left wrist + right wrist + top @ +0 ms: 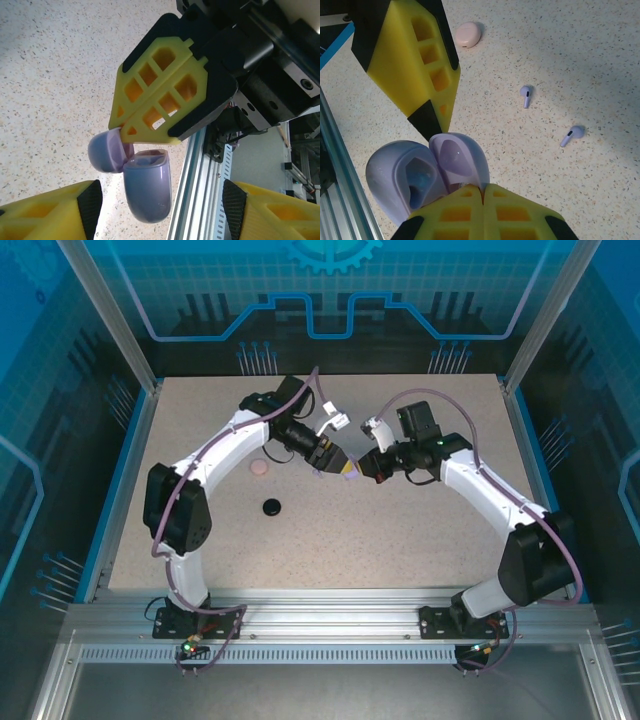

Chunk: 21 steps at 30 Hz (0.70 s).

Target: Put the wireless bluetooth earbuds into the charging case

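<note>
- Pinched tight in the right gripper (482, 189): the open lavender case (405, 180), up off the table (600, 60), with its lid (455, 157) flipped back.
- Just beside the lid, the left gripper (345, 469), fingers (50, 210) spread and nothing in them.
- Down on the table, not in the case yet: two lavender earbuds (525, 95), lying apart from each other.
- Probably tiny, light, hard and smooth, so easy to flick away or drop. Best to pinch softly across the round head and leave the stem free to go in first.
- Also around: a pink case (468, 34) and a black case (272, 506), off to the side. Nothing in the way of the earbuds, but a low reach down to the table is needed.
</note>
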Tool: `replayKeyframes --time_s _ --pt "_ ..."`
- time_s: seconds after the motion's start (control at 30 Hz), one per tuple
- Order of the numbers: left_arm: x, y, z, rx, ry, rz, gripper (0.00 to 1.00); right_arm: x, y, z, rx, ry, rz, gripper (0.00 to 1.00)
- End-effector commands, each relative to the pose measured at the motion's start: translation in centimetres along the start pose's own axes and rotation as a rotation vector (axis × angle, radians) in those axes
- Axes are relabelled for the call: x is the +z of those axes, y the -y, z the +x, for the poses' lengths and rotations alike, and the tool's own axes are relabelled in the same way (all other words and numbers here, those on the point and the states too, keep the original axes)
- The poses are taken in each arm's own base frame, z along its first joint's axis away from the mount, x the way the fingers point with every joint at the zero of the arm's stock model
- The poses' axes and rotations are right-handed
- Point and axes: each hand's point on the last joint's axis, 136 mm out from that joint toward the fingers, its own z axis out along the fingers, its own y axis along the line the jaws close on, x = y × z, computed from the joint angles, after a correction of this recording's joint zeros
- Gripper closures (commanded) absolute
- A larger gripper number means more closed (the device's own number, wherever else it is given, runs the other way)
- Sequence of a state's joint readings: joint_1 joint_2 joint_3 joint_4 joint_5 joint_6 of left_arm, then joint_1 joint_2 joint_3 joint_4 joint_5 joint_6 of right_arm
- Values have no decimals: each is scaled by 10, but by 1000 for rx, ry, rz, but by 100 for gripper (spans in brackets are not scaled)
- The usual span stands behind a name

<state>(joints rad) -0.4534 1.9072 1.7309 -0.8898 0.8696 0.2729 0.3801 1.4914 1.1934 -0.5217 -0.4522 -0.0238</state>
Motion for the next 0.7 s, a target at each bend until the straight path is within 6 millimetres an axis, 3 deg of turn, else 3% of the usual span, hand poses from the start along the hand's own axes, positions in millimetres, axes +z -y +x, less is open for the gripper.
replayKeyframes --time_s 0.0,0.67 --pt "0 5 -2 1 -3 55 33 2 -9 -7 -30 -5 -20 100" --pt "9 -4 2 -18 -13 83 64 3 -7 -14 -33 6 -7 100"
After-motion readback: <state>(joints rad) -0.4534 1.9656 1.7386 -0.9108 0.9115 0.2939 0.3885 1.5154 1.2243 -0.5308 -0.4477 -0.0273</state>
